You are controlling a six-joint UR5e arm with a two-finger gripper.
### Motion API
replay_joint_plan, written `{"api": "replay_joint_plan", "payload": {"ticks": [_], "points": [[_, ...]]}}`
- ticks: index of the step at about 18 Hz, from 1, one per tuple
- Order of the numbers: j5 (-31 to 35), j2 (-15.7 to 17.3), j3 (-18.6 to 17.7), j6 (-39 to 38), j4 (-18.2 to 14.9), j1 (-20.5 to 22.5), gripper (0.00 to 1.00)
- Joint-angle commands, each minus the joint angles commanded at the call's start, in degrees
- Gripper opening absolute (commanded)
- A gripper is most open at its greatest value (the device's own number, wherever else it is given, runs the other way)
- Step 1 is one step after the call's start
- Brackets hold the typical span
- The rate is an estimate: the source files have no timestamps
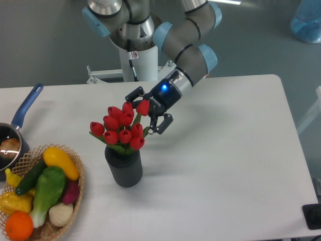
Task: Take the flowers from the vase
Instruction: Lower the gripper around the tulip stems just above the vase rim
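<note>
The flowers [122, 126], a bunch of red tulip buds with green leaves, stand upright in the vase [124, 166], a short dark ribbed cylinder left of the table's middle. My gripper [144, 109] is open and comes in from the right at the bunch's upper right side. One finger shows behind the topmost bud and the other [161, 123] in front, to the right of the buds. The rightmost top bud lies between the fingers. The lower parts of the stems are hidden inside the vase.
A wicker basket [76, 163] of toy vegetables and fruit sits at the front left. A blue-handled pan [26, 106] lies at the left edge. The robot's white base [140, 63] stands behind the table, and a blue object [307, 22] is at the top right.
</note>
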Motion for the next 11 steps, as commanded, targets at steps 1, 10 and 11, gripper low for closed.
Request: {"api": "replay_joint_plan", "payload": {"ticks": [1,10,11], "points": [[0.0,-0.1,0.0,0.0,0.1,-0.3,1.00],[-0.2,-3.1,3.2,0.2,0.2,-0.6,1.00],[-0.2,-3.2,3.7,0.1,0.2,-0.6,1.00]]}}
